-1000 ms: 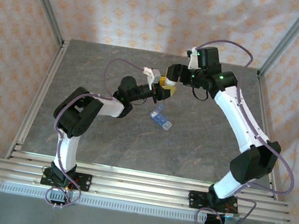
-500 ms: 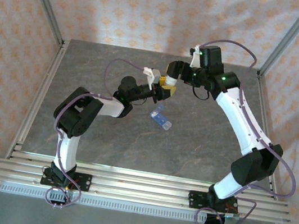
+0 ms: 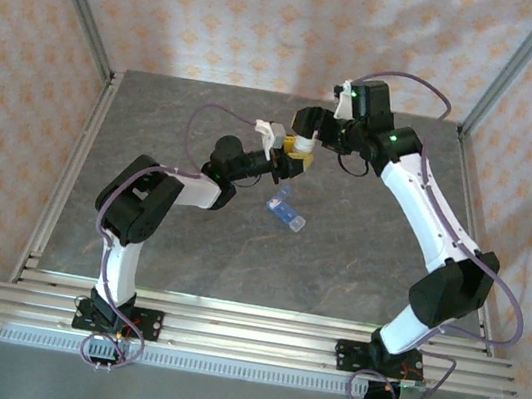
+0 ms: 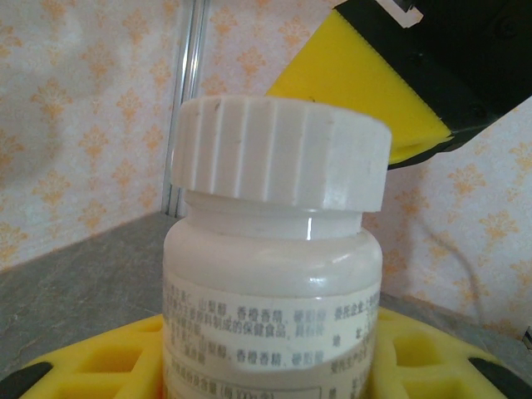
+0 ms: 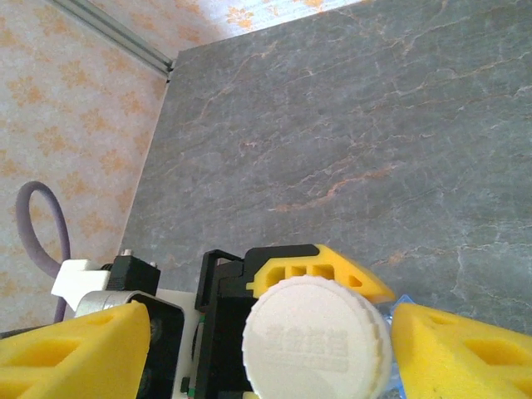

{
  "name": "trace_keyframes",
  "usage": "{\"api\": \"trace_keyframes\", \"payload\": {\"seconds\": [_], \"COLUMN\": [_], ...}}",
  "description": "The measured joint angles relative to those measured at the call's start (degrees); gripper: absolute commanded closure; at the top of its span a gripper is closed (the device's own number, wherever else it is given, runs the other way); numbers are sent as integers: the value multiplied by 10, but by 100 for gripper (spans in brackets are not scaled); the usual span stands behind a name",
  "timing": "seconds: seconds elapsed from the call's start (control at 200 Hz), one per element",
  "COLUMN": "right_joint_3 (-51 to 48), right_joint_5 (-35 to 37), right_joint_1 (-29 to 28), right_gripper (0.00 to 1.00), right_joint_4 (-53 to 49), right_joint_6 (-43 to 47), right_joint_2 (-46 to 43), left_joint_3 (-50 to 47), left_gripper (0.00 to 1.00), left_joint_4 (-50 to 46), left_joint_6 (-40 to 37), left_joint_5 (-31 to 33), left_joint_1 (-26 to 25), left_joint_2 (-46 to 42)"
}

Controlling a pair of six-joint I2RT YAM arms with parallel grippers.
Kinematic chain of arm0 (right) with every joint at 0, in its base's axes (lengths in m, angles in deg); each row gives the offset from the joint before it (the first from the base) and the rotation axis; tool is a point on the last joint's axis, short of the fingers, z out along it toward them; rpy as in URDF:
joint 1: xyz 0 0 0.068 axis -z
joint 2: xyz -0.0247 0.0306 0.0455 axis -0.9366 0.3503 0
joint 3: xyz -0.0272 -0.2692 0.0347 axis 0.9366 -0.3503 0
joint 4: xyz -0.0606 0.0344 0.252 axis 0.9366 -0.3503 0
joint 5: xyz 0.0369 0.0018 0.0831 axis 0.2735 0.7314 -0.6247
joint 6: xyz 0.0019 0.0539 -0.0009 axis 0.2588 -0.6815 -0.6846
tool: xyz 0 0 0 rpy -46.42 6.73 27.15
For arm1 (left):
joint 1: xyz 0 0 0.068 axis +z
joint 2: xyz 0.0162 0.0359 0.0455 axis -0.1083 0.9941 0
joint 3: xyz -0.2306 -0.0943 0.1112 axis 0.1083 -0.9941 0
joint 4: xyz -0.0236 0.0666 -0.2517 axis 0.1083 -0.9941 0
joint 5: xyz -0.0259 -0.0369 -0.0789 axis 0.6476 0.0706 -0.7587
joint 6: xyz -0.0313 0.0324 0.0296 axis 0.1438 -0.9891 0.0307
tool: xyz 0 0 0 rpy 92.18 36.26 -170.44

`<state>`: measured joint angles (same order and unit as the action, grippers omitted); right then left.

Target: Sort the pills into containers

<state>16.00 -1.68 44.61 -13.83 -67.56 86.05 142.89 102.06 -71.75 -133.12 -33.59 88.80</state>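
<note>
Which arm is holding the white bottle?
The left gripper grips the bottle by its body; the right gripper has jaws open either side of its cap.

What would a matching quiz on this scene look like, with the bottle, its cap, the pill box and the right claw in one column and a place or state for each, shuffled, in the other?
Column one:
1. bottle
2. cap
3. pill box
4. right claw

Column two:
A. lying on the table, apart from both arms
B. open, a finger on each side of the cap
C. gripped by the left claw
D. white and ribbed, sitting on the bottle

Pairs: 1-C, 2-D, 3-A, 4-B.
</note>
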Motion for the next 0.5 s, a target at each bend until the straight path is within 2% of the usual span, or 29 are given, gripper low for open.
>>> {"api": "trace_keyframes", "payload": {"seconds": [0.5], "right_joint_3": [-19], "right_joint_5": [8], "right_joint_1": [-16], "right_gripper": [26], "right_joint_4": [15], "right_joint_6": [-4], "right_joint_2": [-3], "left_joint_3": [1], "left_gripper": [100], "left_joint_4": [4], "left_joint_6": [0], "left_joint_5": [3], "left_joint_1": [1], "left_joint_2": [0]}}
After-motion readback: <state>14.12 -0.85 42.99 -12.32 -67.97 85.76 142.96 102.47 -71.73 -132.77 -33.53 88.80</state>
